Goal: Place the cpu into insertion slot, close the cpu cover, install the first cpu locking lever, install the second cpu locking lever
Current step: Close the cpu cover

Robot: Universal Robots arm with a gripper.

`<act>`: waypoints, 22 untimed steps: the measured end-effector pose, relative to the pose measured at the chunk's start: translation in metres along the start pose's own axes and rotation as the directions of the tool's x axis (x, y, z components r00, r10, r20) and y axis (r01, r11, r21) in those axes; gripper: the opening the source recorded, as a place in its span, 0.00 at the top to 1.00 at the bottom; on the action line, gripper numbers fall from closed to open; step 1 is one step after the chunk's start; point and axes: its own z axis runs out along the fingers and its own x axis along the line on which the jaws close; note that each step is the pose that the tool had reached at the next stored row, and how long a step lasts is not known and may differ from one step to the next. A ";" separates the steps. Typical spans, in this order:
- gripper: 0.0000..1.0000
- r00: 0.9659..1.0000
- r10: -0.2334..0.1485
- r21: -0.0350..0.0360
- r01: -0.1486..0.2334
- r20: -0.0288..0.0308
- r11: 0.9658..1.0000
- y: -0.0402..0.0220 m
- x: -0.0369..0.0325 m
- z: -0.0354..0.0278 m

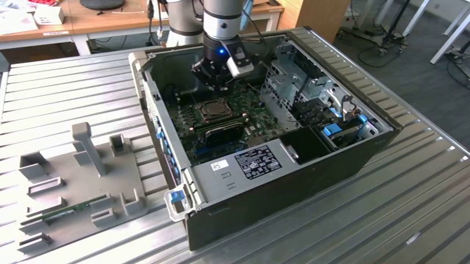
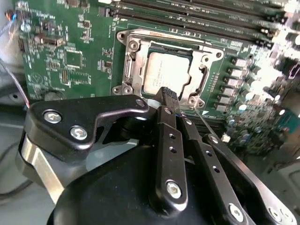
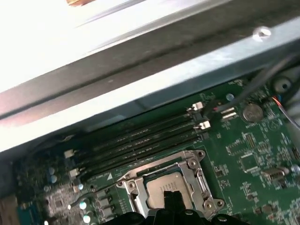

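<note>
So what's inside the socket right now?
The chip sits in the socket, its silver top showing through the cover's window. The cover frame hides its edges, the tool one side, and whatever lies beneath is covered.

In the exterior view the arm [image 1: 220, 22] is seen held nearly upright, with the wrist [image 1: 222, 39] turned straight down and a small blue light [image 1: 221, 52] lit on it. The gripper [image 1: 218, 82] is pointed downward. In both wrist views its black fingers [image 2: 168, 140] [image 3: 171, 202] are seen pressed together at the tips.
</note>
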 end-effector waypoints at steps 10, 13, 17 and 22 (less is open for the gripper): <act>0.90 0.994 -0.107 -0.003 0.107 0.010 0.994 0.0000 0.0000 0.0004; 0.90 0.992 -0.125 -0.006 0.125 0.019 0.992 0.0000 0.0001 0.0006; 0.90 0.992 -0.126 -0.006 0.126 0.019 0.992 -0.0001 0.0002 0.0005; 0.90 0.992 -0.126 -0.006 0.126 0.019 0.992 -0.0001 0.0002 0.0005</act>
